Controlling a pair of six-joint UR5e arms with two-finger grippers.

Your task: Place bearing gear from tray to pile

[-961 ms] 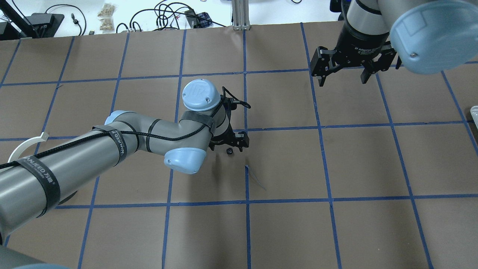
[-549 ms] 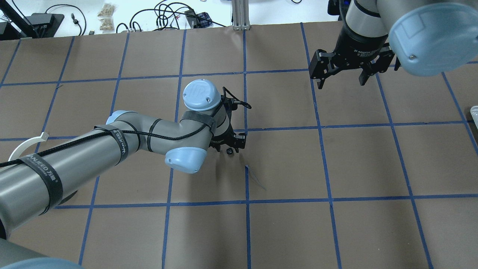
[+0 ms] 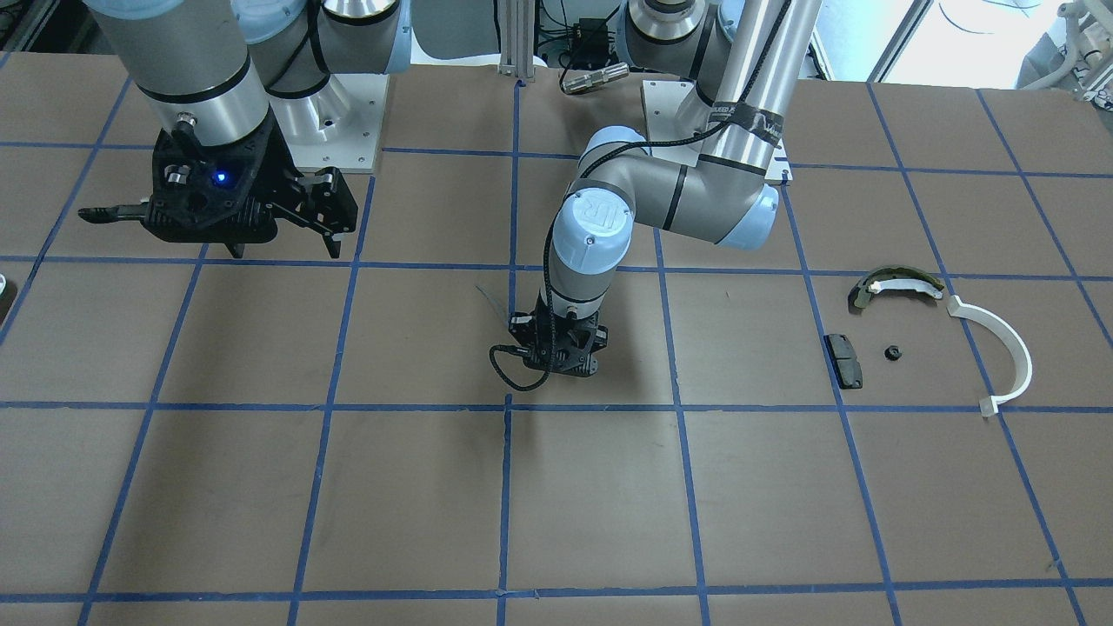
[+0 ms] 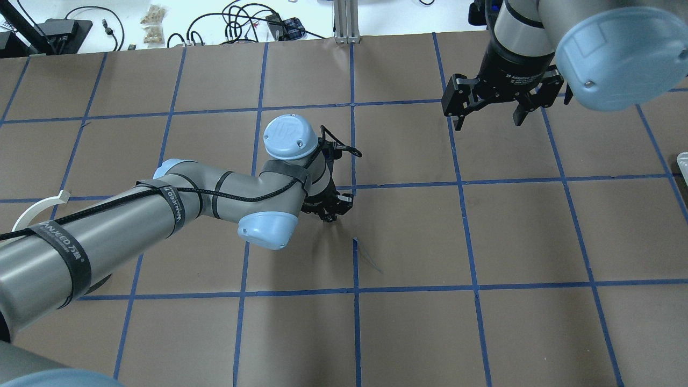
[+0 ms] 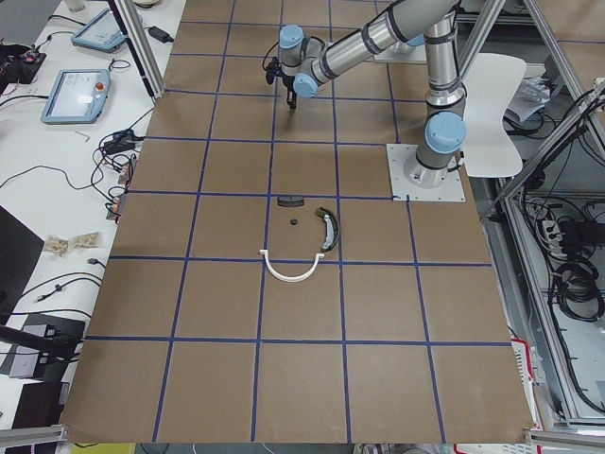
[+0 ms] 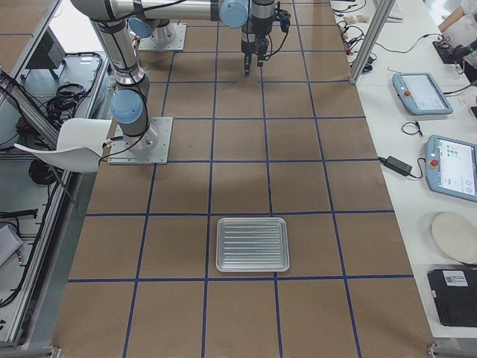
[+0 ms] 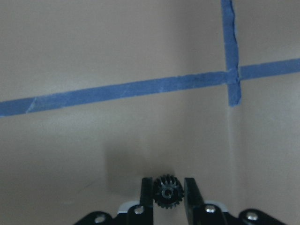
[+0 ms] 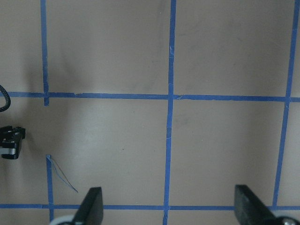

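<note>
My left gripper [image 7: 164, 192] is shut on a small black bearing gear [image 7: 164, 190], low over the table's middle [image 4: 329, 215]. In the front view its wrist [image 3: 561, 352] hides the gear. The pile lies to the left: a white arc [image 3: 1000, 348], an olive-edged shoe [image 3: 896, 285], a black pad [image 3: 843, 359] and another small black gear [image 3: 891, 353]. In the overhead view only the arc's end [image 4: 40, 207] shows. My right gripper [image 4: 486, 115] is open and empty, high over the far right of the table. The metal tray [image 6: 252, 244] is empty.
The brown table cover carries a grid of blue tape [image 4: 355, 185]. A loose strip of tape [image 4: 368, 258] sticks up near my left gripper. The tray's corner [image 4: 683, 161] shows at the overhead view's right edge. Cables and tablets lie beyond the far edge.
My left gripper's fingers have closed around the gear that lay between them on the table. My right gripper has barely moved.
</note>
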